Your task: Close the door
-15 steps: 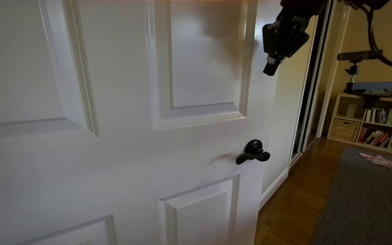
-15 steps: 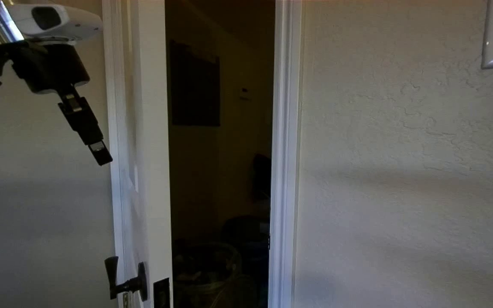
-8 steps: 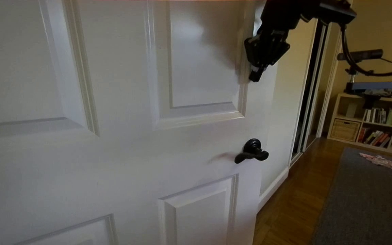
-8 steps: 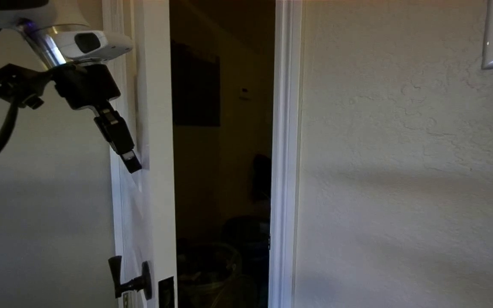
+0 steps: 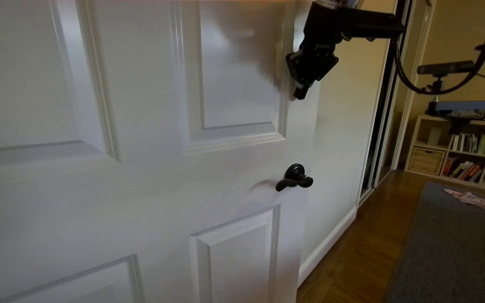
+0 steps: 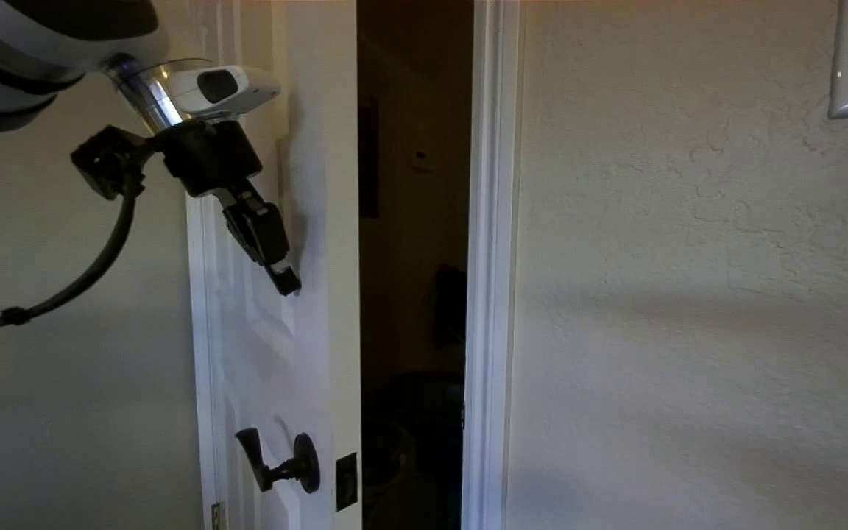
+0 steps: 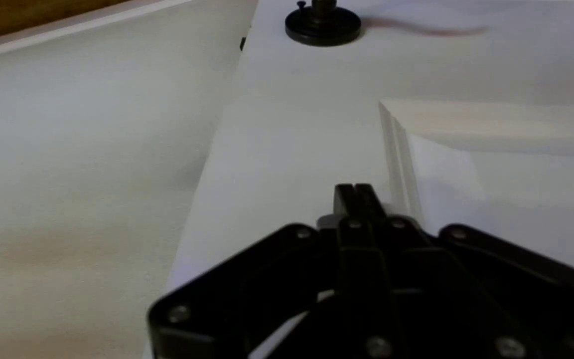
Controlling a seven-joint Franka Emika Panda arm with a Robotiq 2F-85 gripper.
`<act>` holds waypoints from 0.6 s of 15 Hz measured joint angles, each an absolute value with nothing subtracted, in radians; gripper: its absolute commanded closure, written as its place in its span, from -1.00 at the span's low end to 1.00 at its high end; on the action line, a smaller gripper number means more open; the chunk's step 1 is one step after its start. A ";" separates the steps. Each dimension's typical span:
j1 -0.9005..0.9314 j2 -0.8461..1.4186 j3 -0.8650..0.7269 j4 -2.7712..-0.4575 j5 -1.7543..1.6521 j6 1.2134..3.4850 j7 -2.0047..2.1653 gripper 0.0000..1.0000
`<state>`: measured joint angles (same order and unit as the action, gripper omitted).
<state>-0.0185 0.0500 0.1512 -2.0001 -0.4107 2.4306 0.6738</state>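
Across the left and middle of an exterior view, the door (image 5: 154, 185) is standing ajar, its panels (image 5: 240, 92) showing. In an exterior view, a dark gap (image 6: 413, 294) is lying between the door's free edge and the frame (image 6: 490, 221) on the right. The handle (image 5: 295, 179), a black lever, is jutting from the door near that edge, and a dark plate (image 6: 347, 482) is sitting in the edge itself. The end effector (image 7: 354, 190) is pointing downward at a tilt, higher than the handle. Its two fingers (image 7: 346, 199) are meeting along a thin line, closed on each other. Their tips are sitting at the door's face, between the upper right panel and the free edge; the views are leaving unclear whether they are touching it or lying just beside it. On the left in an exterior view, the arm (image 6: 63, 51) is slanting down toward the door, with a cable (image 6: 96, 272) looping from its wrist. On the far right, a shelf (image 5: 432, 146) is holding books (image 5: 463, 143) and a basket (image 5: 427, 160), and a camera (image 5: 444, 68) is standing above it. Nearer, a rug (image 5: 457, 252) is covering part of the floor (image 5: 343, 256), a crumpled cloth (image 5: 470, 198) lying on it.
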 measured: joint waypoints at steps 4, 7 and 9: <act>0.006 0.121 0.106 -1.916 -0.414 2.435 0.674 0.92; 0.031 0.177 0.077 -1.856 -0.414 2.435 0.674 0.92; 0.047 0.216 0.056 -1.809 -0.414 2.437 0.674 0.92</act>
